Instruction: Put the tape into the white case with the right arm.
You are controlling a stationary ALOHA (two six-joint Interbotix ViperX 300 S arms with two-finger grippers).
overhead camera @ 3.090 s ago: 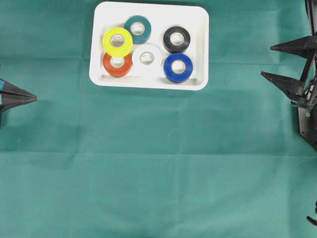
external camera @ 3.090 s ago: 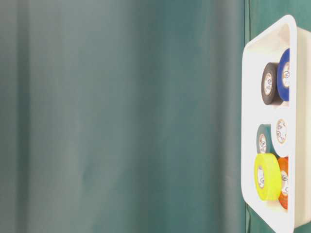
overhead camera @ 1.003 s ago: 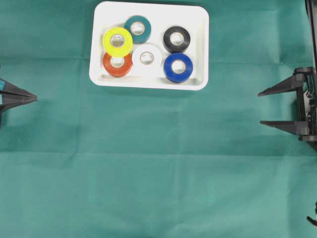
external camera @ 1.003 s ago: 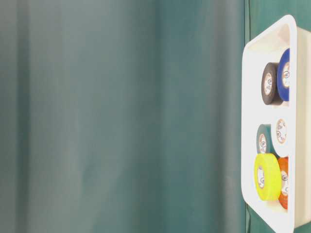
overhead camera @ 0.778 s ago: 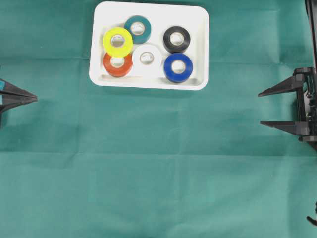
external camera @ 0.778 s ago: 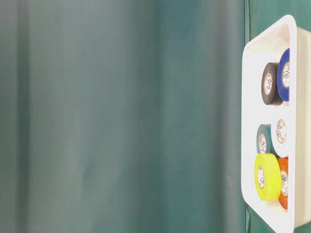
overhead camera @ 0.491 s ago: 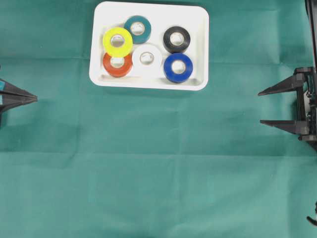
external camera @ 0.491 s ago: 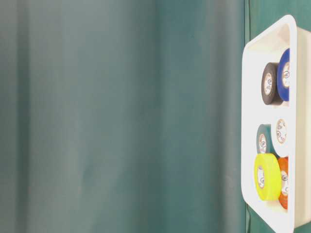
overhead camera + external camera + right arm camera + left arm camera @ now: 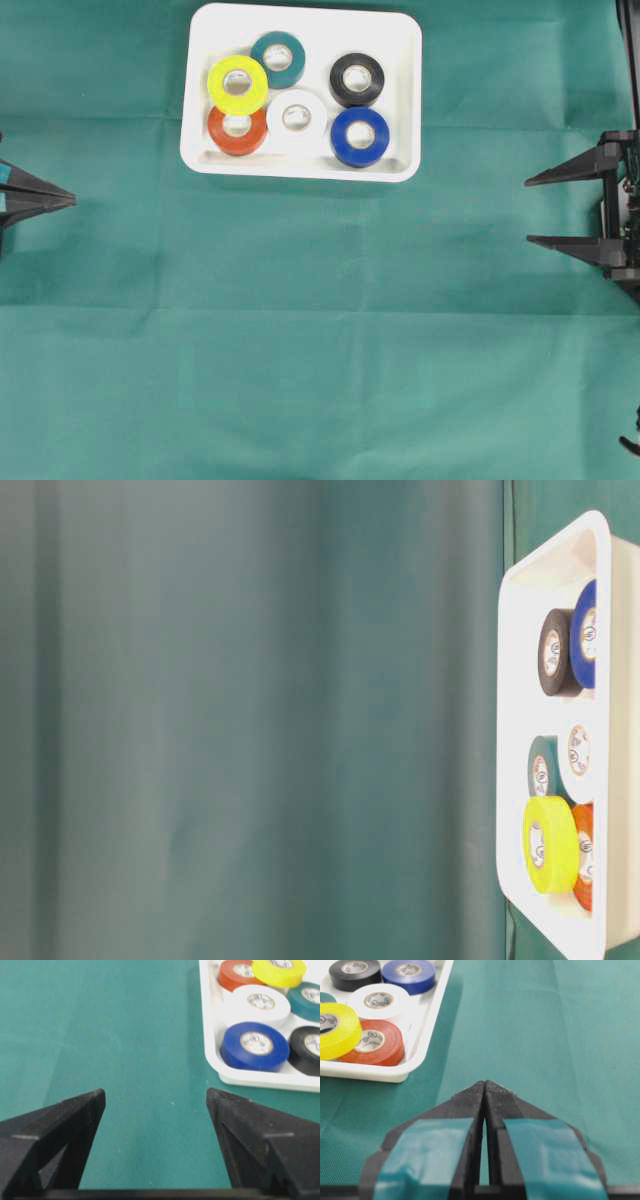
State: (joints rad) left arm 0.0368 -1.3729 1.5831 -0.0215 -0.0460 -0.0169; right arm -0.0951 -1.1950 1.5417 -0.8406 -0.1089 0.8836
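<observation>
You have six tape rolls already lying in the white case (image 9: 405,100), which sits on the green-covered bench (image 9: 300,330) toward 12 o'clock in the overhead view. The yellow roll (image 9: 237,84) rides partly on top of the orange roll (image 9: 237,130), with the teal roll (image 9: 278,58) at its 1 o'clock. The white roll (image 9: 297,120) is in the middle, the black roll (image 9: 357,79) and blue roll (image 9: 360,137) at the 3 o'clock end. No roll shows on the cloth outside the case, so I judge the task finished or close to it.

Your right hand (image 9: 528,210) hangs at 3 o'clock with its fingers spread and nothing between them. Your left hand (image 9: 484,1085) is at 9 o'clock, fingers pressed together on nothing.

Should you need to reseat the yellow roll, expect a light, stiff ring with a smooth, somewhat slippery side. Pinch it across the outer wall, or put one finger through the core.
</observation>
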